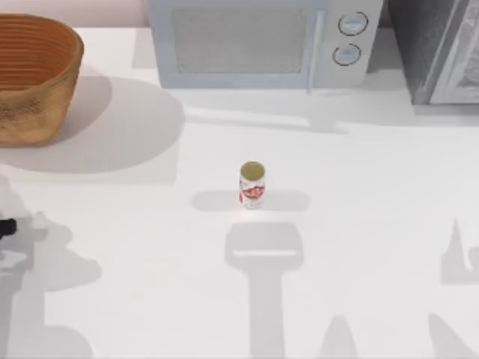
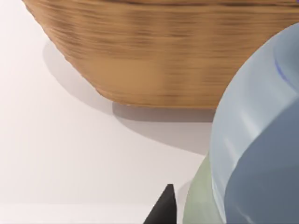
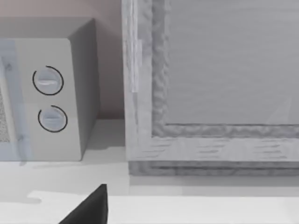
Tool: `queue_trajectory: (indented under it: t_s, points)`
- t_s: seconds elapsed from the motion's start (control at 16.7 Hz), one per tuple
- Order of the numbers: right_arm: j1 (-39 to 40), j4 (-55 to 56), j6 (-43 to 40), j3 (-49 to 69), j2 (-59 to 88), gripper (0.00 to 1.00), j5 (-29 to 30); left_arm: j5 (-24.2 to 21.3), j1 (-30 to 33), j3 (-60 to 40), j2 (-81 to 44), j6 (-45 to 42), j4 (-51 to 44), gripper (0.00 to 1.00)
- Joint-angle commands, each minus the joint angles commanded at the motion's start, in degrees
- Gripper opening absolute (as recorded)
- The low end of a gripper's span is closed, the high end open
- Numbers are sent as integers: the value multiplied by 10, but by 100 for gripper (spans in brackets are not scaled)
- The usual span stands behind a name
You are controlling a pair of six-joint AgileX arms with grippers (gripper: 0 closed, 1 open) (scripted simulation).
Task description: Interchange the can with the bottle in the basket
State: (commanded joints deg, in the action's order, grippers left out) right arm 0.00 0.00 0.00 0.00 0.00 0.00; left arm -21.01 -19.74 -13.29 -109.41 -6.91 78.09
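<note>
Your table (image 1: 135, 299) is white and carries, along its far edge, a grey-white microwave (image 1: 258, 41) with two round knobs at its right end and, to the right of that, a grey cabinet (image 1: 438, 48). The basket (image 1: 34, 75) sits at the far left corner, golden-brown wicker with level ribbing, and the top view lets you see part of its inside. In your left wrist view the basket (image 2: 159, 51) wall rises close ahead, and a pale blue translucent bottle (image 2: 261, 140) sits right against the camera beside one dark fingertip (image 2: 163, 210); whether the left gripper is pinching the bottle you cannot tell. The right wrist view faces the microwave (image 3: 51, 98) knobs and the cabinet (image 3: 210, 84), with one dark fingertip (image 3: 88, 210) low in the picture; that gripper's spread cannot be told either. The can (image 1: 252, 185) stands upright near the table's middle, well apart from the basket, white with red markings too small to read and a dull gold top.
</note>
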Motion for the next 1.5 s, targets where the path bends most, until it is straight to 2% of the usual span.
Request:
queue_trajectory:
  t_s: [0.18,0.36,0.66,0.84,1.02,1.2,1.5]
  points:
    - [0,0,0,0,0,100,0,-1,-5,-4,1,0,-7,0]
    - [0,0,0,0,0,100,0,-5,-46,-43,12,1,-61,0]
    - [0,0,0,0,0,100,0,-1,-143,-189,60,-2,-252,0]
    - [0,0,0,0,0,100,0,7,-155,-308,108,-5,-391,0]
    - [0,0,0,0,0,100,0,18,-114,-420,166,-5,-529,0]
    - [0,0,0,0,0,100,0,35,-41,-500,210,1,-648,0]
    - [0,0,0,0,0,100,0,70,70,-557,221,16,-752,0]
